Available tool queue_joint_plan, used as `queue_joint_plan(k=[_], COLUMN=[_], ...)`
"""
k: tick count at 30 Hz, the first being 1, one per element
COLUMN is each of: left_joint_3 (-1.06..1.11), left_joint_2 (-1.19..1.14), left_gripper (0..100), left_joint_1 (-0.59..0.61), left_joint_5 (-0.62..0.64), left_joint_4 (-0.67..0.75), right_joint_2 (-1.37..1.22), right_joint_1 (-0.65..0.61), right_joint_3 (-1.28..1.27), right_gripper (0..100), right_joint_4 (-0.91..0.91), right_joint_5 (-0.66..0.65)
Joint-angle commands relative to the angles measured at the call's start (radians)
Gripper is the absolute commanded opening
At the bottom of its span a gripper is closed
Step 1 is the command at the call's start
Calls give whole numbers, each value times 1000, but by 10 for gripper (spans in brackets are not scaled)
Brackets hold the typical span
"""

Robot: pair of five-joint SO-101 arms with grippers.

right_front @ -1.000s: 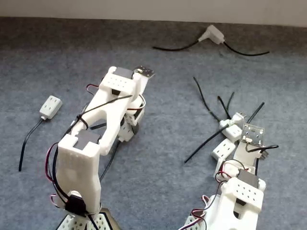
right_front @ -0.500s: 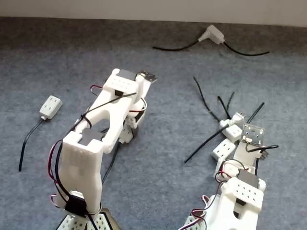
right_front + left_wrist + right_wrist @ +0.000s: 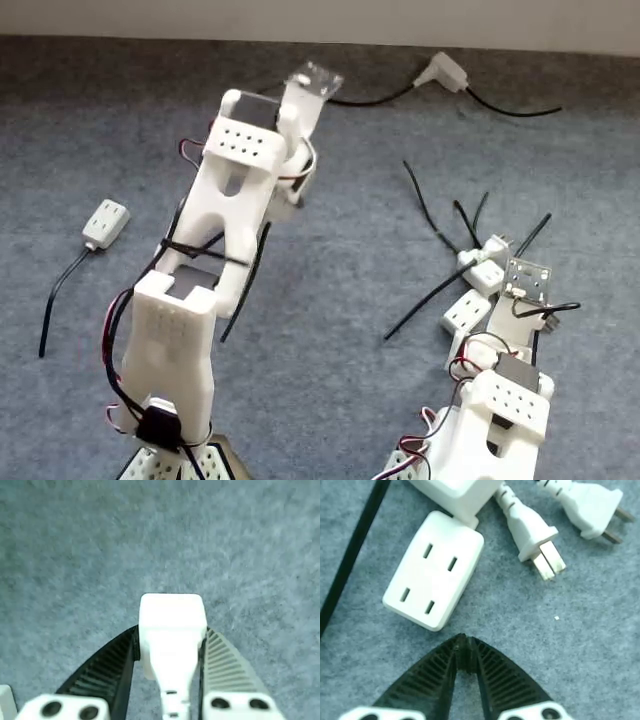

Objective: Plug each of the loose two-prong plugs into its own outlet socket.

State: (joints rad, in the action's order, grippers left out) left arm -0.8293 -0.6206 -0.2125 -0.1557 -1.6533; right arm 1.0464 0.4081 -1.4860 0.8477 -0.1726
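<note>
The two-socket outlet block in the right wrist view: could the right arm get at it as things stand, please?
Probably yes: the right gripper, shut and empty, sits just short of the outlet block, with nothing lying between them.

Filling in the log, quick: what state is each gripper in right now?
Left gripper: closed on a white outlet block.
Right gripper: fingers closed together, holding nothing, next to an outlet block.

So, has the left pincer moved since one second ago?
Yes. The left pincer, shut on a white outlet block, went outward, toward the angled plug at the far side; the outlet block went with it.
</note>
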Motion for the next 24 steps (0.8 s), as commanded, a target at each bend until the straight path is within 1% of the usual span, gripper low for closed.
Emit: queue_joint_plan(k=[1,5,13,20,24], left_joint_3=[-130,-208,-366,-383,-387], left_joint_2=[58,-16,-249,-455,-527], left_gripper=[102,104,104,106,162], left_joint_1=[-21,-28,-27,-2,28], left_joint_5=[-40,-77,-164,-212,-207], left_joint_4=[41,164,388,608,647], right_joint_2=[-4,-4,-4,-4,-4], right_joint_1=[-5,-5,-8,-10,-10], right_joint_3=[5,-7,-10,-10,-13], right_gripper=[6,6,6,6,6], right_joint_4=[-15,-16,-16,-16,-16], right_joint_5=[9,9,9,9,9])
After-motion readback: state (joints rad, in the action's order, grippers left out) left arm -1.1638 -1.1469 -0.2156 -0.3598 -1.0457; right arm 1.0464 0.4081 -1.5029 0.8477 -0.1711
